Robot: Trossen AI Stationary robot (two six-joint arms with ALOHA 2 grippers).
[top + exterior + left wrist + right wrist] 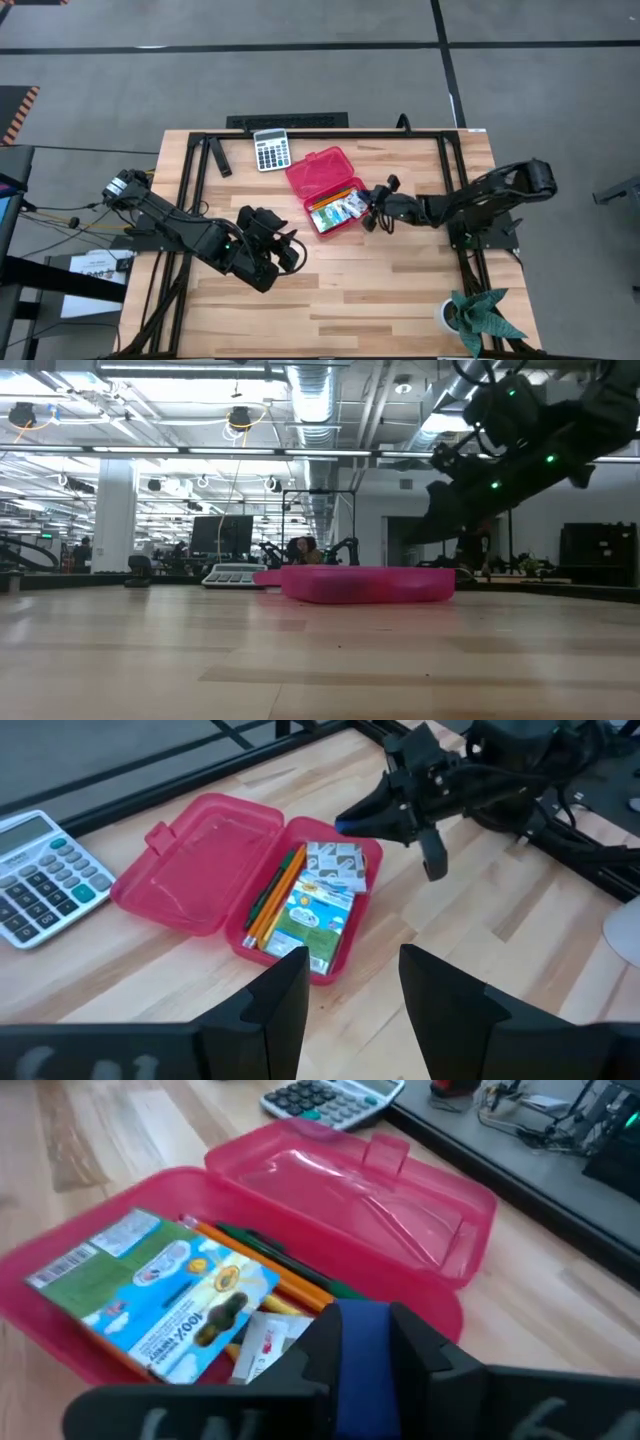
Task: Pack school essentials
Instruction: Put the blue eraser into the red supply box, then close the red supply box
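Observation:
The red hinged case point(322, 182) lies open on the table, its lid point(200, 850) flat beside its tray. In the tray lie yellow, orange and green pencils point(272, 900) and one green-and-blue packet and one white packet point(308, 920) point(335, 868). My right gripper point(372, 212) hovers at the tray's right end, shut on a small blue piece point(362, 1335). My left gripper point(293, 250) stands open over bare table, near-left of the case, touching nothing. I see no scissors. My right gripper pinches the small blue piece point(362, 1335) between its two fingers. It comes from the table's right, slanting down toward the case. The piece is lifted clear, just above the tray's right end by the packets point(170, 1295).
A grey calculator point(271, 150) lies beyond the case near the far edge. A small potted plant point(480, 315) stands at the near right corner. Black frame rails run along the table's left, right and far sides. Bare wood spreads across the near middle.

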